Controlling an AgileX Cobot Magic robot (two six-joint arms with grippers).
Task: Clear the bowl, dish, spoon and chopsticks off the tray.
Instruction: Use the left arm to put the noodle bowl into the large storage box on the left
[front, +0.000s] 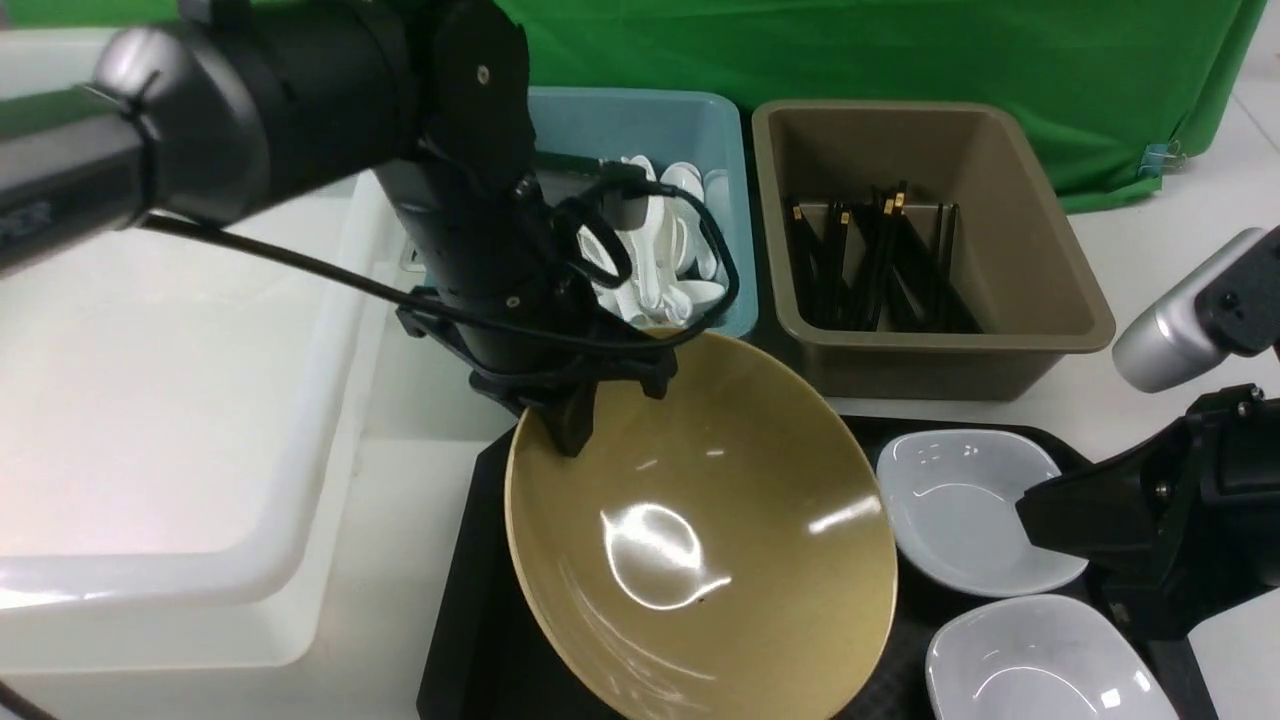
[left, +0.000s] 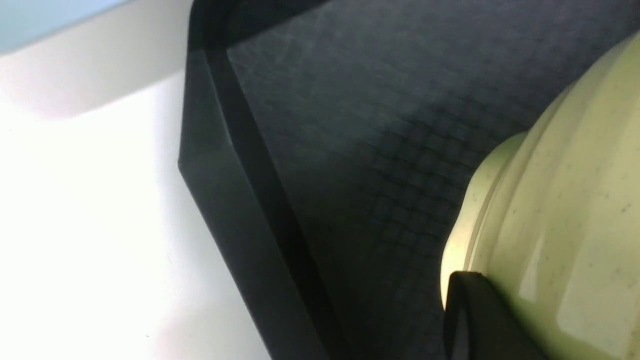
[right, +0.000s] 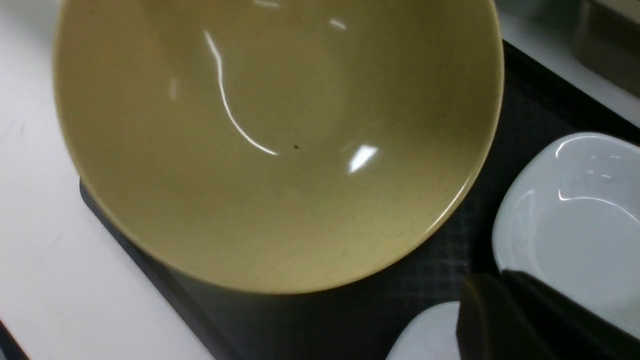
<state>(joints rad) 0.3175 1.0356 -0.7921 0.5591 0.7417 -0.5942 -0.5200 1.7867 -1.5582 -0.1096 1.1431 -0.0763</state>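
— Which step?
— Clearing the large glossy mustard-yellow bowl (front: 700, 540). My left gripper (front: 562, 428) clamps its far rim, tilting it over the left edge of the black waffle-textured plastic tray (front: 470, 600). Next, I judge: lift it clear leftward without slipping.
— Your right gripper (front: 1050, 515)?
— By the tray's right edge; jaws shut. The bowl hides much tray floor.

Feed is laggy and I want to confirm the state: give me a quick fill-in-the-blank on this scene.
1. The left gripper is shut on the bowl's ____.
2. The chopstick tub is ____ in colour.
3. The spoon tub is ____ in colour.
4. ____ white dishes sit on the tray.
Missing words: rim; brown; blue; two.
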